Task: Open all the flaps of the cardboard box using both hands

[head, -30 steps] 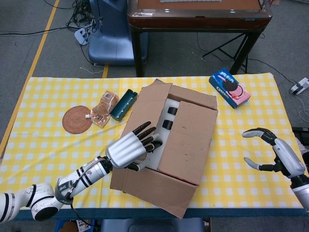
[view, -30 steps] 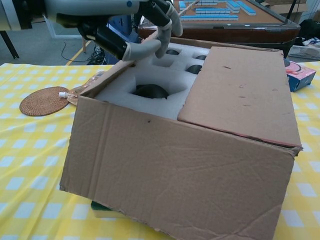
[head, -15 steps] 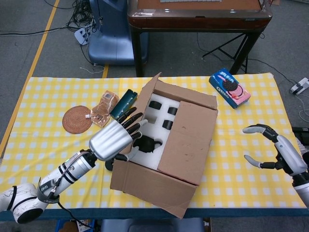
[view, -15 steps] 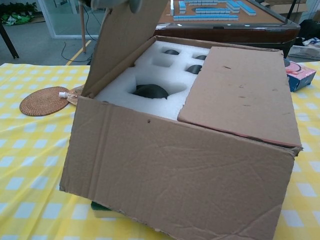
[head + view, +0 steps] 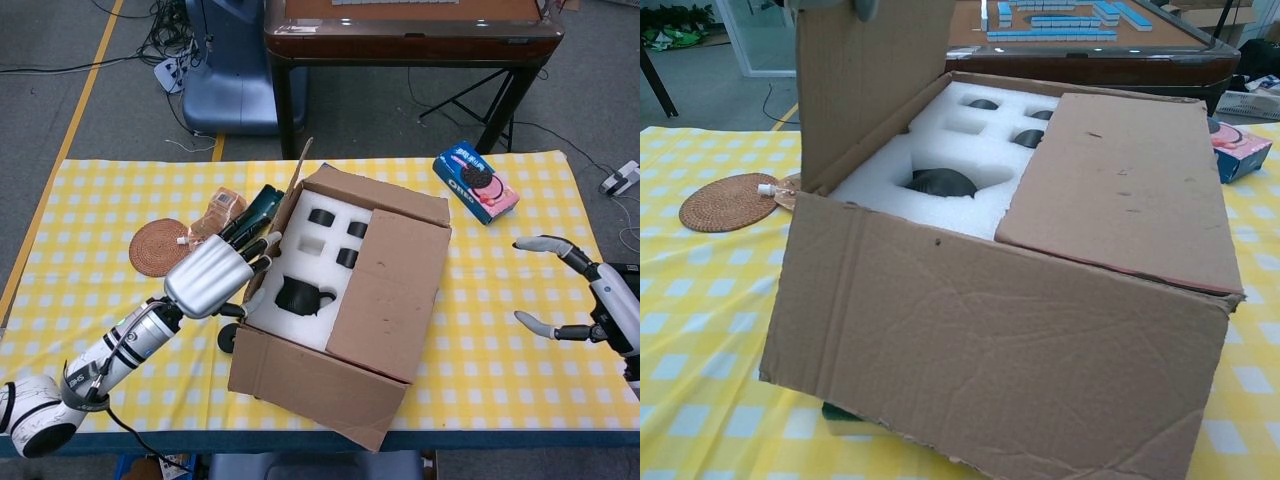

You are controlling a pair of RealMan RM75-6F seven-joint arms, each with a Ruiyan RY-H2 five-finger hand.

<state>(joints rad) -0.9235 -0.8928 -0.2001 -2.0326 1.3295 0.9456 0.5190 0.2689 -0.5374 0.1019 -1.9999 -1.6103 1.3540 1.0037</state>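
Currently left hand [image 5: 208, 277], fingers spread, presses box's [image 5: 345, 305] upright left flap [image 5: 865, 85] at frame center-left; right hand [image 5: 590, 300] spread, holding nothing, far right over desk [image 5: 500, 340].

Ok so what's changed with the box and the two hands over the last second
The left hand has swung the left flap from slanting over the foam up to standing upright, moving out to the box's left side, fingers against it. That uncovered more of the foam insert with the teapot. The right hand drifted slightly right, holding nothing. The cardboard box, right flap lying flat and cookie box stayed put.
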